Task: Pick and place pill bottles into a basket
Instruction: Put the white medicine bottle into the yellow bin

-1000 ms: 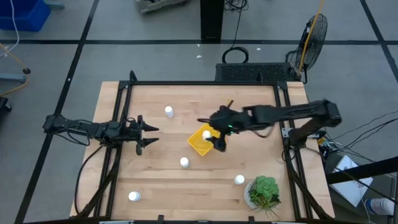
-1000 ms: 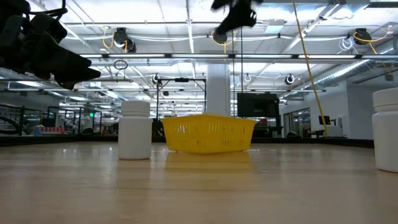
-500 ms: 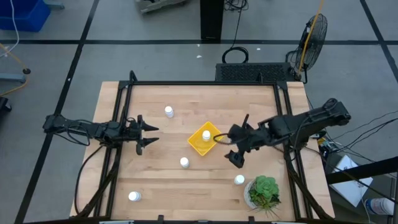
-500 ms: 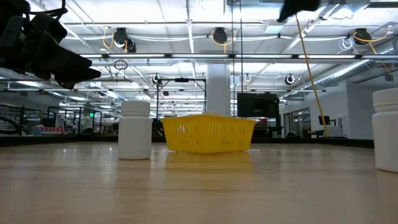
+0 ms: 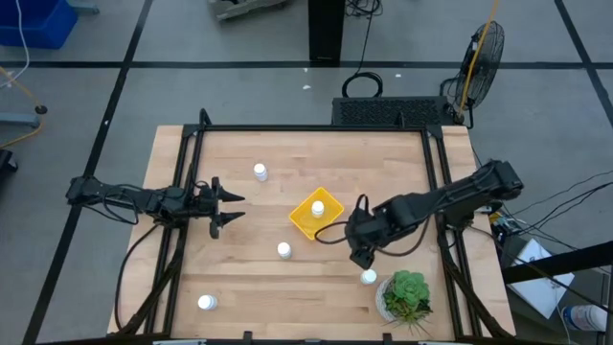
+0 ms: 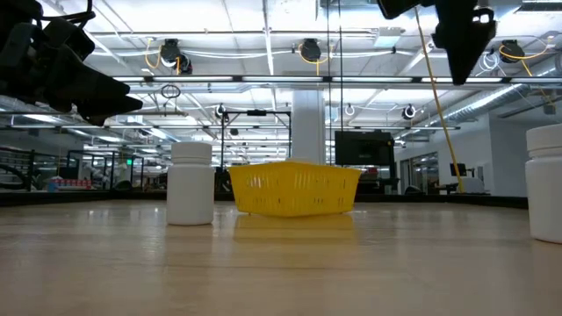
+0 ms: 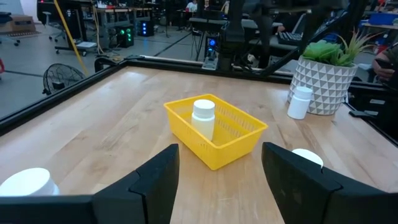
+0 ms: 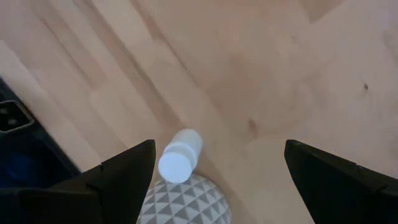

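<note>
The yellow basket (image 5: pixel 316 215) sits mid-table with one white pill bottle (image 5: pixel 317 207) standing in it (image 7: pixel 203 118). Other bottles stand on the wood: far left (image 5: pixel 260 172), centre (image 5: pixel 283 250), near left (image 5: pixel 207 303), and one (image 5: pixel 369 277) beside the plant pot (image 8: pixel 180 155). My right gripper (image 5: pixel 362 255) hangs open above the table just to the far side of that last bottle, pointing down (image 8: pixel 219 146). My left gripper (image 5: pixel 228 203) waits open at the left edge, facing the basket (image 7: pixel 219 151).
A white patterned pot with a green plant (image 5: pixel 406 295) stands at the near right corner, close beside the bottle under my right gripper. A black frame (image 5: pixel 306 129) runs round the table. Bare wood lies between the basket and the near edge.
My right gripper has left the spot over the basket and swung toward the table's near right, toward the bottle by the plant pot. It has sunk, rolled and tipped over until it points down. Its fingers stay open. The bottle in the basket has stayed put.
</note>
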Motion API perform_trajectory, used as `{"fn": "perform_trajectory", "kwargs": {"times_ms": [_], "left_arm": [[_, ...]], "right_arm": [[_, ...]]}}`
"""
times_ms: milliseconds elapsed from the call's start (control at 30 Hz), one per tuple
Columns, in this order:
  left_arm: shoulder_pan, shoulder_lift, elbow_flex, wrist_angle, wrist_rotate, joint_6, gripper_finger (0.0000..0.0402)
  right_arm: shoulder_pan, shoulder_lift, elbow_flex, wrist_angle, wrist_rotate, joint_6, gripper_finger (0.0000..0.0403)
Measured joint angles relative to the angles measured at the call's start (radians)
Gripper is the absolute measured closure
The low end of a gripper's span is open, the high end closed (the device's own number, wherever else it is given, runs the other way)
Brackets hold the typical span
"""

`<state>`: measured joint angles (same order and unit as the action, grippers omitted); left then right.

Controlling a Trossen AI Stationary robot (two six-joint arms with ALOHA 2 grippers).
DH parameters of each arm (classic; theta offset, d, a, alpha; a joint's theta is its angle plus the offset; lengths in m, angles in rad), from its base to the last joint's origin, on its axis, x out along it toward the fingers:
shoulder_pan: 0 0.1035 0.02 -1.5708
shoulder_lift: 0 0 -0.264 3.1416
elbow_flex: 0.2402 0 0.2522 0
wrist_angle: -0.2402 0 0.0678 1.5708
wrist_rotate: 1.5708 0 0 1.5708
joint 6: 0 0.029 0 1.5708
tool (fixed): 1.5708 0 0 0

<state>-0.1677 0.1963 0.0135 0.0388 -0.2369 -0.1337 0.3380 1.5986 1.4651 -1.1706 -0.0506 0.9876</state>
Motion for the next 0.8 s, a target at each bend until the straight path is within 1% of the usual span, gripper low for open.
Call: {"fn": "perform_trajectory", "kwargs": {"times_ms": [133, 300, 400, 567, 700, 800], "left_arm": [[0.000, 0.000, 0.000, -0.002, 0.000, 0.000, 0.0167], [0.000, 0.000, 0.000, -0.003, 0.000, -0.001, 0.0167], [0.000, 0.000, 0.000, -0.003, 0.000, -0.001, 0.0167], [0.000, 0.000, 0.000, -0.004, 0.000, -0.007, 0.0167], [0.000, 0.000, 0.000, -0.004, 0.000, -0.006, 0.0167], [0.000, 0.000, 0.000, -0.004, 0.000, -0.006, 0.0167]], "right_arm": [[0.030, 0.031, 0.000, 0.002, -0.033, 0.027, 0.0055], [0.074, 0.052, 0.000, 0.006, -0.033, 0.077, 0.0055], [0.095, 0.053, 0.000, 0.012, -0.022, 0.103, 0.0055], [0.121, 0.055, 0.000, 0.025, 0.024, 0.134, 0.0055], [0.135, 0.057, -0.044, 0.099, 0.020, 0.153, 0.0055], [0.142, 0.059, -0.096, 0.153, -0.026, 0.163, 0.0055]]}}
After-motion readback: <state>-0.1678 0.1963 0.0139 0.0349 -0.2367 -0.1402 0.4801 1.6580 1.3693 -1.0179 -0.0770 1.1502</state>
